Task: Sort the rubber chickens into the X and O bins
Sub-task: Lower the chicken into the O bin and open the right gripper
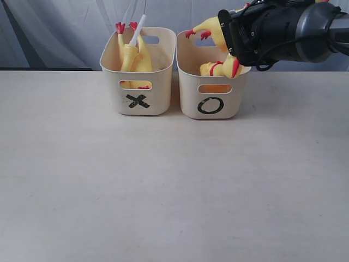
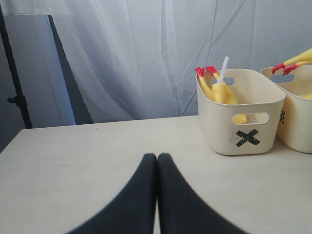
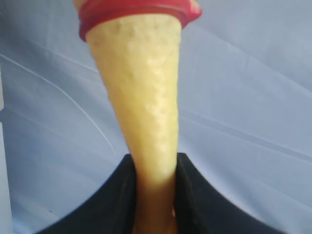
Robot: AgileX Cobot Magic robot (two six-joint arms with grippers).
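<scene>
Nearly done, I'd say. Reading the table [image 1: 163,191] as a clock w/ its near edge at 6, both tubs sit at the far end. The X bin [image 1: 158,82] is at approx 11:30, and the O bin [image 1: 188,90] is just beside it at its 3 o'clk. I can't see any chickens lying on the tabletop.

The X bin has one chicken [image 1: 131,54] in it, head down, red feet poking past the rim toward 12. A white stick [image 1: 138,27] leans next to it.

The right gripper [image 1: 233,41] hangs over the O bin, approx 1 o'clk of the tub, opening around the last rubber chicken [image 1: 210,27]. Up close the jaws are loosening around its thin yellow neck, w/ the red neck band [image 3: 139,12] just beyond. The feet stick out toward 9 o'clk, above the rim, so it's over the tub but not let go yet. By my guess, what's left is the drop and pulling the arm clear.

There's a yellow & red bit [image 1: 221,68] inside the O bin below the gripper. I can't tell if it's the same bird's other end or a separate piece.

The left gripper [image 2: 157,195] is closed tight w/ nothing in it, high over bare table, well apart from the X bin.

The held bird's skin is pale yellow, pimpled and rubbery. It looks soft & floppy.
</scene>
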